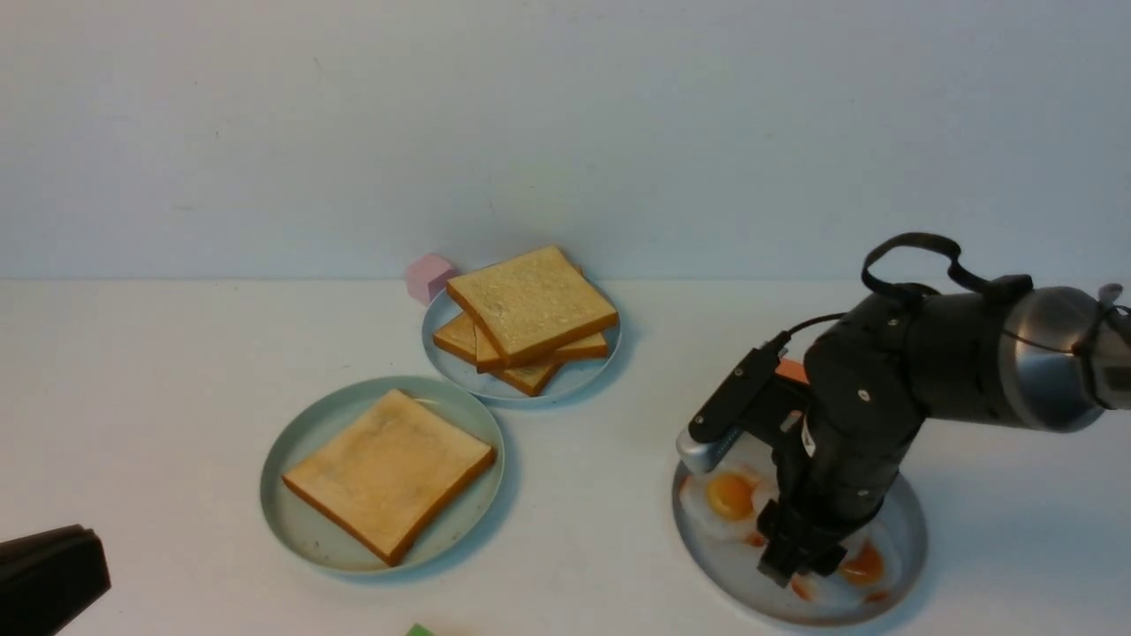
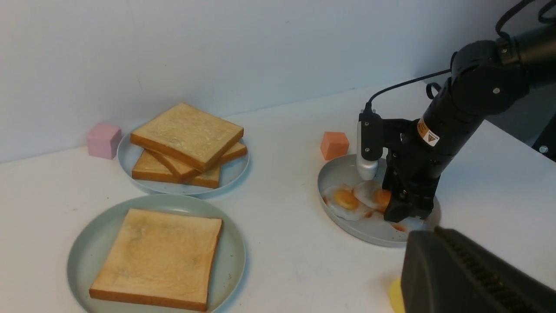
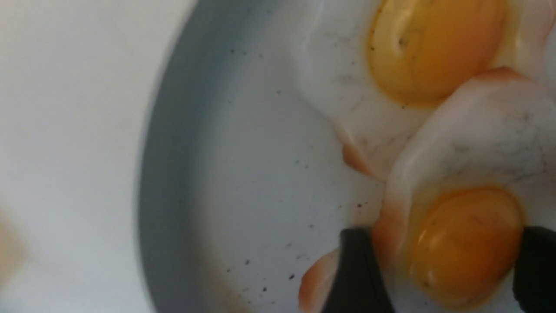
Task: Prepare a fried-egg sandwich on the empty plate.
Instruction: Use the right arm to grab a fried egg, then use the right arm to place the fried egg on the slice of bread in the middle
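The pale mint-green plate holds one toast slice, also seen in the left wrist view as plate and toast slice. No egg lies on it. Three fried eggs lie on a grey plate at the right. My right gripper points down into that plate. Its jaws are open, with a dark finger on each side of one egg's yolk; my right gripper is low over it. The other eggs lie beside it. My left gripper is shut and empty at the near left.
A pile of plain toast sits on a smaller grey-blue plate at the back. A pink cube stands behind it. An orange cube sits behind the egg plate. A yellow piece and a green piece lie near the front edge.
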You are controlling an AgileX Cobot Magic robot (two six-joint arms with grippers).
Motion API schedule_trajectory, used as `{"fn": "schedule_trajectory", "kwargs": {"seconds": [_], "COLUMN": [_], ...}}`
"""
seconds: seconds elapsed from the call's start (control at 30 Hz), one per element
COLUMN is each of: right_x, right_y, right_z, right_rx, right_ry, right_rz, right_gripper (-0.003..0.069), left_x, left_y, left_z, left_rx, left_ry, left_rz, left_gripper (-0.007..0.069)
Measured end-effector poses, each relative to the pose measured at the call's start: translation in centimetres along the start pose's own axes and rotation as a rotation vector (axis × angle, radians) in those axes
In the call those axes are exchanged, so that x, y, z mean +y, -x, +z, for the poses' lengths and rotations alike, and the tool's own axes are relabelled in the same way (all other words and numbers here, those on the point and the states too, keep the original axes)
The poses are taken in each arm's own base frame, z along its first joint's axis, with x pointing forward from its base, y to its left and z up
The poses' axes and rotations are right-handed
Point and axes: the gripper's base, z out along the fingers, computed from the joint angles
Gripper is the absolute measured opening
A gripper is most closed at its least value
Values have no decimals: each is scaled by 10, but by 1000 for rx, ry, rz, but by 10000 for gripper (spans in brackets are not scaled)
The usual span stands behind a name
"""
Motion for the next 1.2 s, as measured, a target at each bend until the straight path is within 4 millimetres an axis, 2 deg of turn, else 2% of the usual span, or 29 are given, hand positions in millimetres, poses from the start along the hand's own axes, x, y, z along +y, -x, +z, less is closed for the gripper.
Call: {"fn": "schedule_trajectory", "kwargs": {"seconds": [0.33, 0.37, 0.43, 0.47, 0.5, 0.53, 0.6, 0.8, 0.93, 1.07, 1.2], "right_x": [-2, -3, -4, -5, -6, -6, -6, -5, -6, 4, 38], "right_y": [1, 1, 3, 3, 3, 3, 1, -2, -3, 0, 28], "right_z": [-7, -10, -23, -24, -35, -39, -47, -50, -59, -93, -137], "right_rx": [51, 55, 47, 45, 25, 17, 12, 35, 19, -71, -231], "right_ry": [7, 9, 14, 15, 12, 13, 16, 23, 16, 1, 29], "right_rz": [7, 11, 29, 31, 40, 45, 53, 51, 54, 31, -51], "right_gripper": [415, 391, 256, 239, 100, 69, 68, 69, 69, 69, 69], "left_x": [-1, -1, -1, -1, -1, -1, -1, -1, -1, 0, 3], "left_y": [-6, -7, -7, -7, -7, -7, -7, -7, -7, -7, -8], "left_z": [0, 0, 0, 0, 0, 0, 0, 0, 0, 0, 0], "left_rx": [69, 72, 73, 73, 73, 73, 73, 73, 73, 75, 93], "left_ry": [-7, -7, -7, -7, -7, -7, -7, -7, -7, -3, 33], "left_rz": [0, 0, 0, 0, 0, 0, 0, 1, 1, 8, 23], "left_gripper": [-13, -13, -13, -13, -13, -13, -13, -13, -13, -13, -13]}}
